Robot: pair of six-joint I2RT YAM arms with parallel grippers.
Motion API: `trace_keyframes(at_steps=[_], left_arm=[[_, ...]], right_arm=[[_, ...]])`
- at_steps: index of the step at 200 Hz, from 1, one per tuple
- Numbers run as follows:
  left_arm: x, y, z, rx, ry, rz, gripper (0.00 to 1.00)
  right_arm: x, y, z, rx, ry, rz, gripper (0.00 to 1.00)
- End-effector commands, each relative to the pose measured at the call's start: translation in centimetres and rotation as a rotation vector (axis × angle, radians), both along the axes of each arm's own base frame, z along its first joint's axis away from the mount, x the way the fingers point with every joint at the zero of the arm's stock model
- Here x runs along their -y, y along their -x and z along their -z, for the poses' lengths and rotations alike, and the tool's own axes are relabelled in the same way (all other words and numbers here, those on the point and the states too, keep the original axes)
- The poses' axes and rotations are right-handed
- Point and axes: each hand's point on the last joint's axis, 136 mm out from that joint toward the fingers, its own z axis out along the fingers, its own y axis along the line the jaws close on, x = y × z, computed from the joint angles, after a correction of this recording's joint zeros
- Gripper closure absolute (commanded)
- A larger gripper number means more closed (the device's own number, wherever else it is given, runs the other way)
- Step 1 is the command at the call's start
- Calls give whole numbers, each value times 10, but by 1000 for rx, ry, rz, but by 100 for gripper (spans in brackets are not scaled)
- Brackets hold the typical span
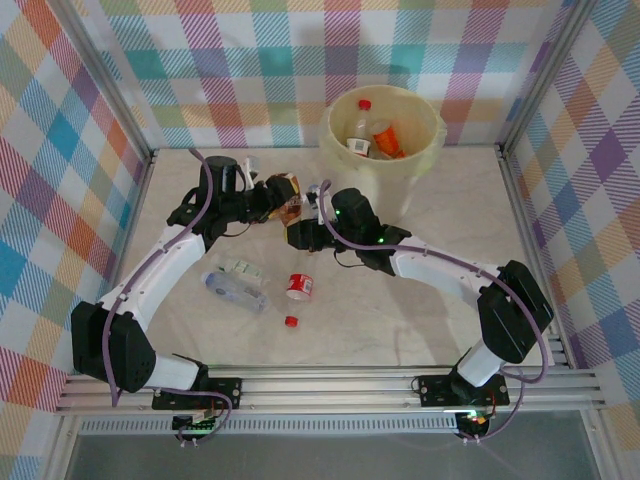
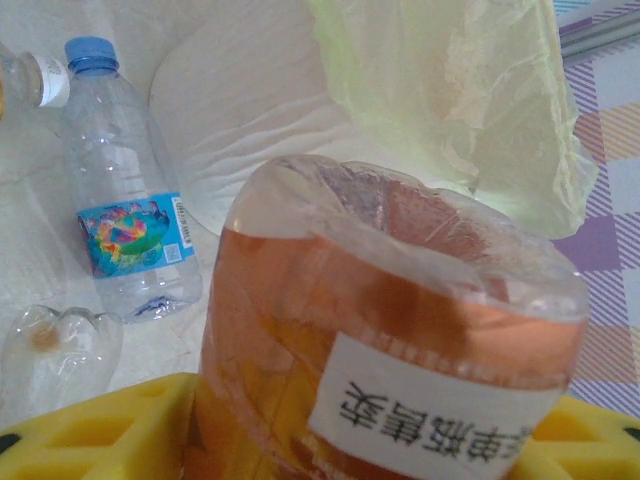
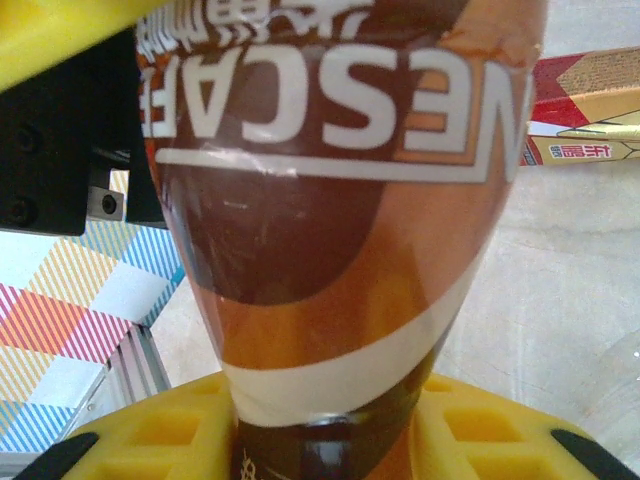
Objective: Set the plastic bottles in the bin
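One brown-labelled Nescafé bottle (image 3: 340, 200) is found between right claw (image 3: 330, 440) and left claw (image 2: 350, 445). Right claw: clamped tight on the bottle's narrow end. Left claw: the bottle's broad end is seated between its yellow fingers (image 2: 90, 430); whether it is gripped cannot be told. Bin (image 1: 405, 178): stood beyond the right claw, several bottles (image 1: 362, 125) seen inside. Clear bottle (image 1: 235, 290): laid on the table (image 1: 420, 300), nearer the bases than the left claw.

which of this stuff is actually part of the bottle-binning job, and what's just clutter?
Job:
- Nescafé bottle
- blue-capped bottle
- clear bottle lying flat
- red-labelled bottle
- bin

Lying about:
- loose red cap
- red-and-gold carton
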Motion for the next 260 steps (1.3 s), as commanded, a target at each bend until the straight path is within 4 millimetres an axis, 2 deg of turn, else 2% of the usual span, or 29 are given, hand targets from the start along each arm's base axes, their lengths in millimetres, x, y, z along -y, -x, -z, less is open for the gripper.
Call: trace_keyframes(at_steps=[1, 21, 47, 84, 104, 118, 146, 161, 196, 223, 260], left_arm=[[0, 0, -11, 30, 22, 11, 31], [-3, 1, -21, 62, 26, 5, 16], [-3, 7, -46, 163, 23, 35, 0], [-4, 23, -80, 349, -24, 112, 0], [0, 43, -100, 487, -52, 200, 0], [5, 61, -111, 585, -71, 283, 0], [19, 96, -115, 701, -106, 449, 0], [25, 106, -111, 741, -139, 491, 0], [22, 107, -112, 808, -176, 426, 0], [21, 110, -115, 846, -175, 393, 0], [25, 115, -115, 865, -147, 392, 0]], right_arm=[[2, 6, -24, 48, -40, -9, 71], [9, 11, -24, 52, -24, -4, 70], [24, 18, -19, 45, 22, 14, 70], [58, 36, -12, 50, 118, 51, 69], [80, 45, -12, 65, 181, 74, 69], [96, 51, -18, 96, 213, 94, 69], [129, 53, -41, 194, 307, 161, 69], [145, 47, -56, 246, 367, 212, 69], [172, 24, -99, 338, 447, 319, 68], [191, -7, -127, 348, 480, 405, 68], [210, -55, -143, 294, 523, 497, 67]])
